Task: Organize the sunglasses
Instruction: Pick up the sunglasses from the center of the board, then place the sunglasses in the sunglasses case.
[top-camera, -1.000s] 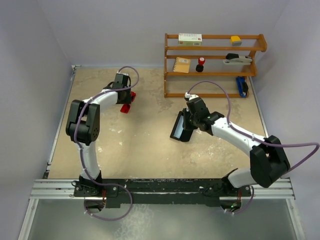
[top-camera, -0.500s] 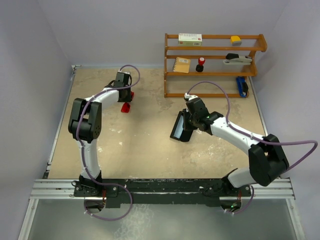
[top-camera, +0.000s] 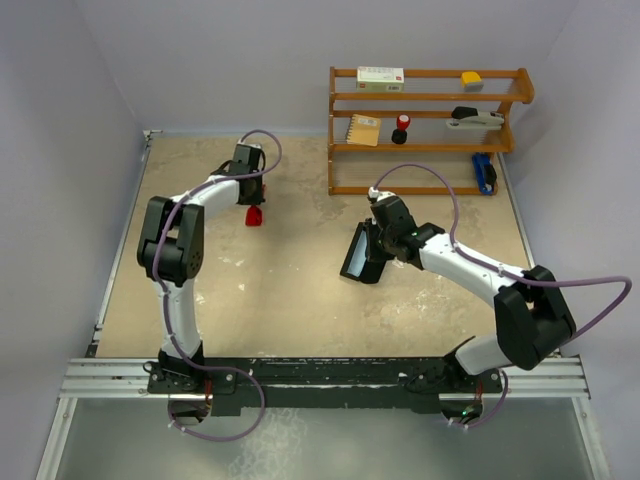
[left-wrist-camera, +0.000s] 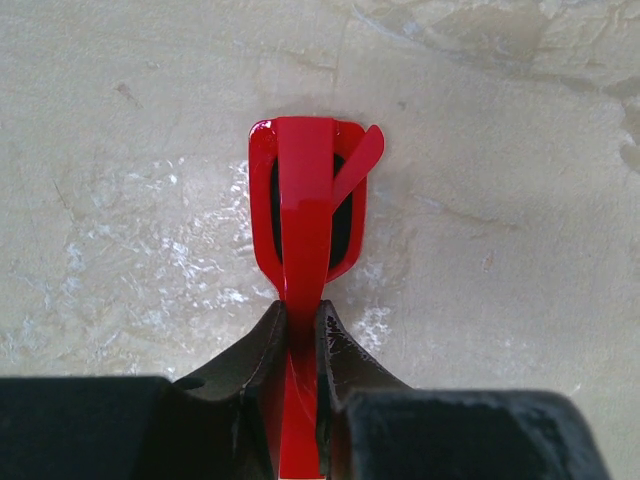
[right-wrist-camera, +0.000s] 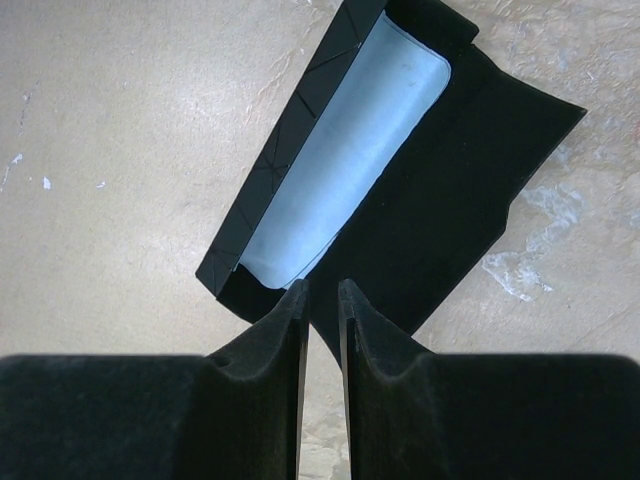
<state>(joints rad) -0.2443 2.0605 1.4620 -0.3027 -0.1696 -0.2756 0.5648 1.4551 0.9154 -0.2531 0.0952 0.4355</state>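
Observation:
The sunglasses (left-wrist-camera: 305, 190) are bright red and folded, seen end-on against the tabletop, with one arm crossing at a slant. My left gripper (left-wrist-camera: 300, 318) is shut on them, its fingers pinching the red frame. From above, the sunglasses (top-camera: 254, 216) show as a small red spot at the back left, just under the left gripper (top-camera: 252, 204). The black case (right-wrist-camera: 470, 170) lies open with a light blue cloth (right-wrist-camera: 340, 160) in its tray. My right gripper (right-wrist-camera: 322, 295) hovers at the near corner of the case's flap, jaws a narrow gap apart with nothing between them. In the top view, the case (top-camera: 356, 255) sits mid-table beside the right gripper (top-camera: 376, 252).
A wooden shelf (top-camera: 430, 130) stands at the back right, holding a notebook (top-camera: 364, 129), a box (top-camera: 380, 78), a yellow item (top-camera: 471, 79) and a blue item (top-camera: 485, 172). Walls close in the left, back and right sides of the table.
My left gripper's jaws have closed onto the sunglasses, which now show narrower from above. The right arm and the case have barely moved.

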